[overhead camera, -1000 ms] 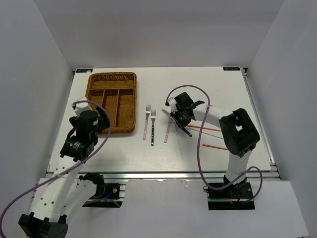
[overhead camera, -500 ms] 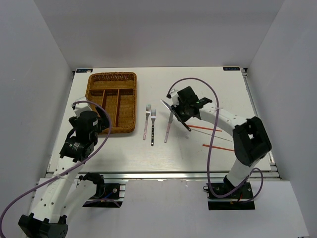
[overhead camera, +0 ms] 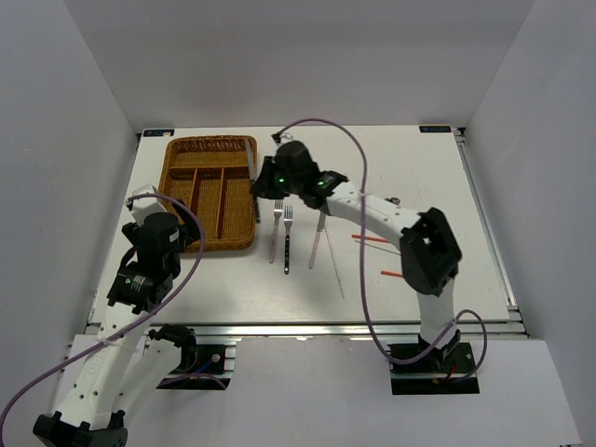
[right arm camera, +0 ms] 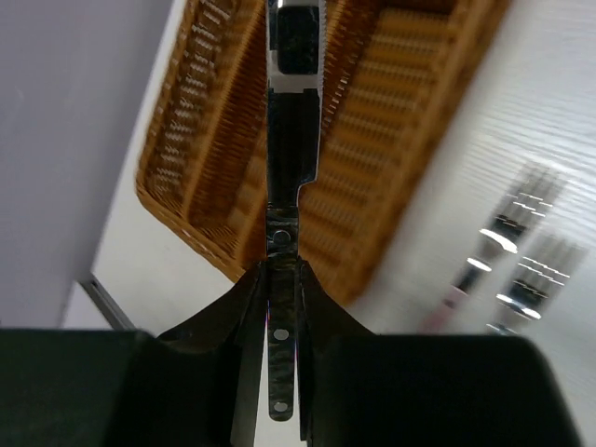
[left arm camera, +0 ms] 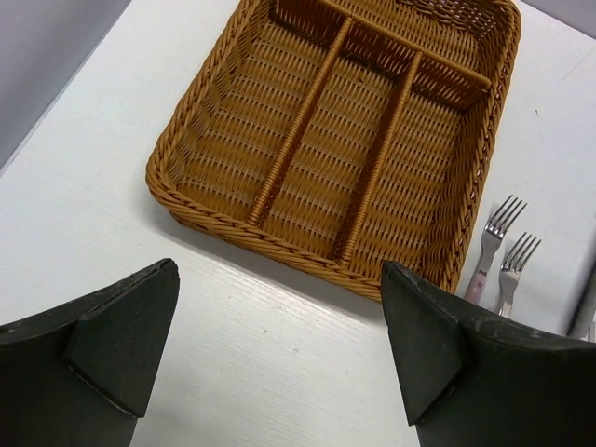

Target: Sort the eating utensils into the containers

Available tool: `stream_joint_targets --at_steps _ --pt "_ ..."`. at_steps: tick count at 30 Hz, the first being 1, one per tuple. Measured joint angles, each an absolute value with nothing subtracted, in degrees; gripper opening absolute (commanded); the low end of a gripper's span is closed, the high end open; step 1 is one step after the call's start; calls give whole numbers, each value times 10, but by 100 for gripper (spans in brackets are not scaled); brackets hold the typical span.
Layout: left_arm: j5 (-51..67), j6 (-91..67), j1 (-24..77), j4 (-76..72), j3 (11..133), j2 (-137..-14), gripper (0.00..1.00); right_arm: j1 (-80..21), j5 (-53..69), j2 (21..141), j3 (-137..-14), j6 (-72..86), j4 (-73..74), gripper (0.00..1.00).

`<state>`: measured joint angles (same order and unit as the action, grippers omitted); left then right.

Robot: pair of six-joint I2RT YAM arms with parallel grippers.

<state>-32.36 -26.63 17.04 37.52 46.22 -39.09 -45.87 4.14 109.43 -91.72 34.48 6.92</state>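
Right fingers (right arm camera: 235,317) clamp the dark handle of a knife (right arm camera: 294,140), with its blade out over the tray (overhead camera: 209,140) — which slot it hangs above can't be told. The tray sits at 10 o'clock on the worktop (overhead camera: 419,186). Left fingers (left arm camera: 121,335) are spread wide with nothing between them, near the tray's 7 o'clock corner. Two forks (overhead camera: 277,223) lie side by side at the tray's 3 o'clock. A second knife (overhead camera: 317,244) lies beside them, and red chopsticks (overhead camera: 371,238) further toward 3 o'clock.
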Motion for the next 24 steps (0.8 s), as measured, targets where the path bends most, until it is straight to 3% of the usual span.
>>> stream_joint_targets --at_steps 13,15,22,24 --pt "-340 -272 170 382 462 -391 98 -522 -93 1319 -1131 491 90 0" --pt "-340 -272 170 382 462 -392 98 -521 -100 1327 -1132 495 96 10" --pt "-340 -272 170 382 462 -392 98 -519 -98 1332 -1132 505 104 24" --pt "-340 -272 170 382 462 -392 98 -519 -92 1332 -1131 504 104 39"
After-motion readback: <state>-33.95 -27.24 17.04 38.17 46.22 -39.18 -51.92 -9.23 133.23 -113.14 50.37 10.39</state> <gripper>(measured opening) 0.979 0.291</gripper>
